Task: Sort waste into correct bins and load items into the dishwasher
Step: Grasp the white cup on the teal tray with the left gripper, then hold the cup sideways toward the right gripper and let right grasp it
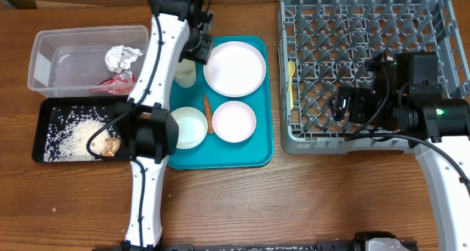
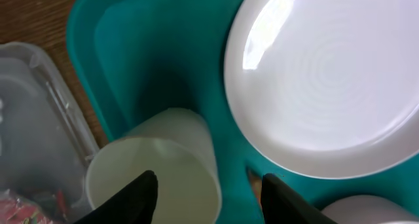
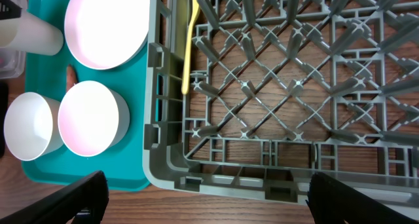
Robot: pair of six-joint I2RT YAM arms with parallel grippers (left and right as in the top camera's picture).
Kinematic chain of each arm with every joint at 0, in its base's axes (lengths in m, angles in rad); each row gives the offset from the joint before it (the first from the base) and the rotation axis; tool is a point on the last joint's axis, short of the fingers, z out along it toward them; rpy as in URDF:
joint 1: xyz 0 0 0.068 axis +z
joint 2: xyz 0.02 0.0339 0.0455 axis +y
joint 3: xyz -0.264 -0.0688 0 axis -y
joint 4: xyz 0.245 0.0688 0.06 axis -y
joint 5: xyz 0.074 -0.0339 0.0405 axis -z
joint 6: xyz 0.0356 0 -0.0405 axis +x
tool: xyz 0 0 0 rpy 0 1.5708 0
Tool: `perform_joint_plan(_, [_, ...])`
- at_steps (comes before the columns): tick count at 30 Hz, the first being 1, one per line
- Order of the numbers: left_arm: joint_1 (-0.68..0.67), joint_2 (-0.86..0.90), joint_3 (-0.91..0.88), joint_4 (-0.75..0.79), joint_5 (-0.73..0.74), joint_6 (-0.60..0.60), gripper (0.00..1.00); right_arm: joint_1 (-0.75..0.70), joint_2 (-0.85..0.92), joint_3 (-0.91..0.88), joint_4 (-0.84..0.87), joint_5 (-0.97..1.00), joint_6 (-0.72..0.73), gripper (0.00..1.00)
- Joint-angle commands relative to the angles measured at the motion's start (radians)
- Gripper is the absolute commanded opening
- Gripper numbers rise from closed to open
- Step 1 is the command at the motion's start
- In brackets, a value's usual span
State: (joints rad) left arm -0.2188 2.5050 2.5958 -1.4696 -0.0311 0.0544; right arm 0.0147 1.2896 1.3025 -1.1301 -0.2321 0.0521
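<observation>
A teal tray point(image 1: 258, 144) holds a large white plate point(image 1: 233, 67), a small white bowl point(image 1: 233, 120), an upright white cup point(image 1: 187, 128), a second white cup point(image 1: 185, 73) at its far left, and an orange stick point(image 1: 208, 113). My left gripper point(image 1: 198, 47) is open over the second cup point(image 2: 157, 168); one finger is in front of its mouth, the other over the tray point(image 2: 163, 60) beside the plate point(image 2: 327, 80). My right gripper point(image 1: 345, 104) is open and empty over the near left edge of the grey dish rack point(image 3: 170, 165). A yellow utensil point(image 3: 188, 40) lies in the rack.
A clear plastic bin point(image 1: 44, 56) at the far left holds crumpled paper point(image 1: 121, 58) and a red wrapper point(image 1: 114, 80). In front of it, a black tray point(image 1: 44, 115) holds rice and a brown food scrap point(image 1: 106, 144). The rack point(image 1: 367, 9) fills the right side.
</observation>
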Motion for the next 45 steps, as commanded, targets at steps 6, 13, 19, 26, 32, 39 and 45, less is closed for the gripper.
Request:
perform_joint_plan(6, [-0.005,-0.018,-0.103,0.009,-0.022,-0.037,0.35,0.005,0.003,0.032,0.003,-0.008,0.003,1.00])
perform_joint_plan(13, [0.003,-0.018,-0.197,0.040,-0.028,-0.083,0.17,0.005,0.003,0.032,0.003,-0.008,0.003,1.00])
perform_joint_plan(19, [0.002,-0.020,-0.125,0.039,-0.016,-0.085,0.04,0.005,0.003,0.032,0.006,-0.009,0.003,1.00])
perform_joint_plan(26, [0.024,-0.020,0.188,-0.120,0.394,-0.039,0.04,0.005,0.003,0.032,0.078,-0.126,0.003,0.98])
perform_joint_plan(32, [0.063,-0.026,0.410,-0.220,0.956,0.069,0.04,0.005,0.004,0.032,0.291,-0.394,0.003,0.99])
perform_joint_plan(39, [0.104,-0.032,0.459,-0.220,1.464,0.069,0.04,0.005,0.052,0.032,0.499,-0.652,0.004,0.99])
perform_joint_plan(45, [0.090,-0.032,0.459,-0.220,1.613,0.034,0.04,0.005,0.114,0.032,0.615,-0.809,0.004,0.98])
